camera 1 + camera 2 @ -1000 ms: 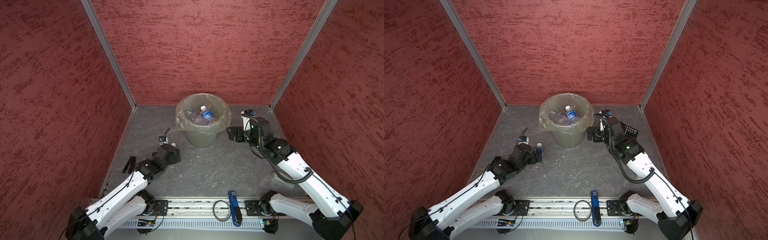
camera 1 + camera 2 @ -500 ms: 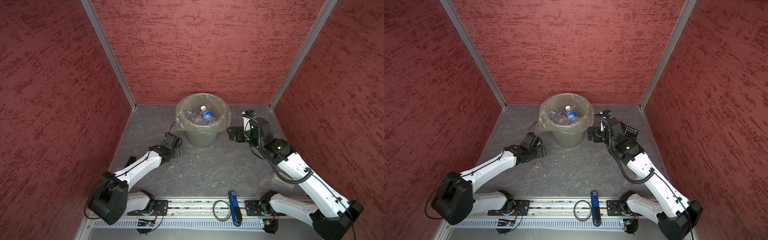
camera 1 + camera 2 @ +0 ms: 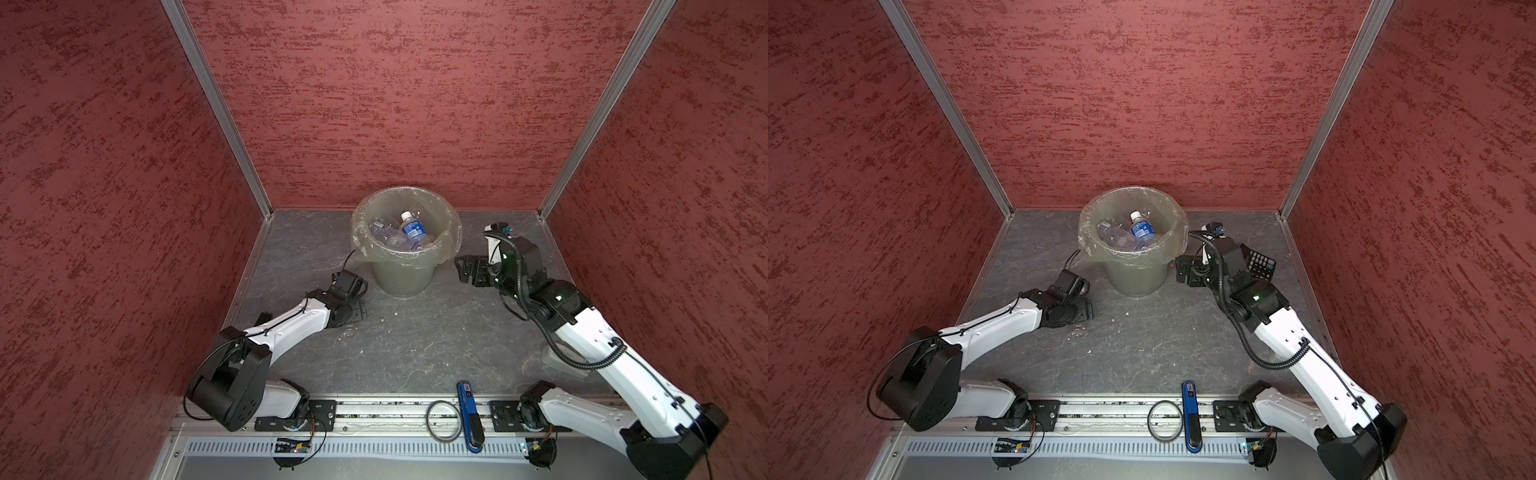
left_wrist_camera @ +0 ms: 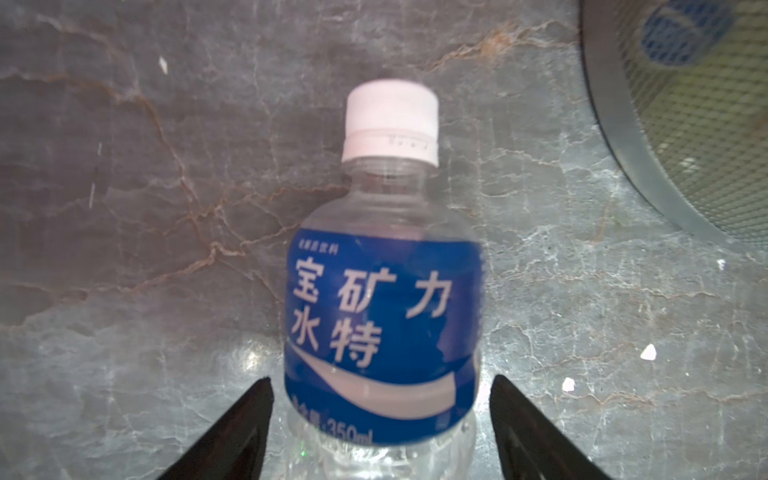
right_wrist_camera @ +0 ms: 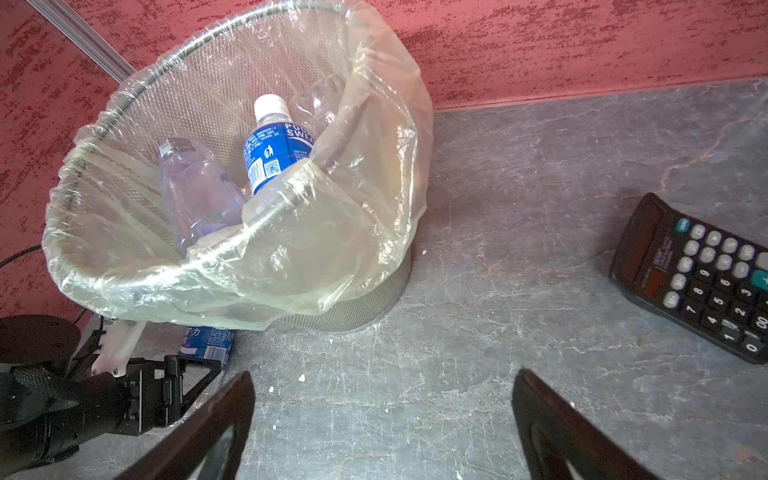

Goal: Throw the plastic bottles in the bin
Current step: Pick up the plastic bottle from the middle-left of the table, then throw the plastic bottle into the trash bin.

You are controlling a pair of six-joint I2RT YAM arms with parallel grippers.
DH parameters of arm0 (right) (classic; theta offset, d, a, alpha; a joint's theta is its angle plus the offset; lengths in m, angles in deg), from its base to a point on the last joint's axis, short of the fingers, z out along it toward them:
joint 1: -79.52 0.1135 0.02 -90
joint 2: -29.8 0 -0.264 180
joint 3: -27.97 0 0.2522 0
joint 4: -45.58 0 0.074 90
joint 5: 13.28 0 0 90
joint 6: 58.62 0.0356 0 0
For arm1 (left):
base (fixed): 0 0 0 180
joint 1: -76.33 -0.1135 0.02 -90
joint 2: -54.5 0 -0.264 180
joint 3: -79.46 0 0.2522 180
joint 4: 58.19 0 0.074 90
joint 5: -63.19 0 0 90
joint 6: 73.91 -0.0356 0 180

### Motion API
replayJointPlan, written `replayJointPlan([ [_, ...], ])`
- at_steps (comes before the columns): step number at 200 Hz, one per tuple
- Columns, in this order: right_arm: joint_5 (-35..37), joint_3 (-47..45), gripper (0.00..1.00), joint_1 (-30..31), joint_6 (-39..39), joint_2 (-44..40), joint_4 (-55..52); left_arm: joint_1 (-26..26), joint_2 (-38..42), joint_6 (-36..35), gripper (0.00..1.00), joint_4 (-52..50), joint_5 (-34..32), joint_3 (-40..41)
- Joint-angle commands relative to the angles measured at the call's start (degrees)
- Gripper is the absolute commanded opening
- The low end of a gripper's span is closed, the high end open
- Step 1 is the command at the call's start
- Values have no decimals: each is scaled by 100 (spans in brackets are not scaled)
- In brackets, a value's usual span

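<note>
The left gripper [image 4: 380, 380] stands part open around a blue-labelled plastic bottle [image 4: 384, 316] on the table [image 3: 415, 345], a sliver of gap at each fingertip, just beside the bin [image 3: 401, 278] holding other bottles [image 3: 411, 230], while the right gripper [image 5: 384, 374] hangs wide open and empty by the bin's right side.

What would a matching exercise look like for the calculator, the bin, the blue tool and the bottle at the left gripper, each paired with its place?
1 calculator
2 bin
3 blue tool
4 bottle

A on the front rail
B between the jaws of the left gripper
C near the back wall
D beside the right arm

Pairs: 1-D, 2-C, 3-A, 4-B
</note>
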Motion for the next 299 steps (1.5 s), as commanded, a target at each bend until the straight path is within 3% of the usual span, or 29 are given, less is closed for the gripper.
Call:
replayJointPlan([
  [1, 74, -37, 97, -36, 103, -70, -44, -62, -89, 67, 76, 213, 141, 63],
  [60, 143, -29, 96, -34, 136, -182, -132, -71, -237, -46, 71, 332, 119, 67],
  [88, 166, -29, 95, -38, 160, -236, -198, 12, 54, -31, 49, 302, -101, 164],
  [134, 158, -233, 96, -33, 69, -296, -156, 376, 1660, 189, 37, -297, -824, 409],
  [184, -66, -891, 98, -33, -43, -436, 109, 991, 3666, 183, 36, -1191, -1377, 208],
  [253, 14, -1355, 99, -33, 75, -709, 108, 1986, 4831, -93, 35, -1822, -1922, -950],
  [299, 229, -1390, 99, -38, 150, -842, -40, 2526, 4184, -1056, 34, -1203, -2149, -2602],
])
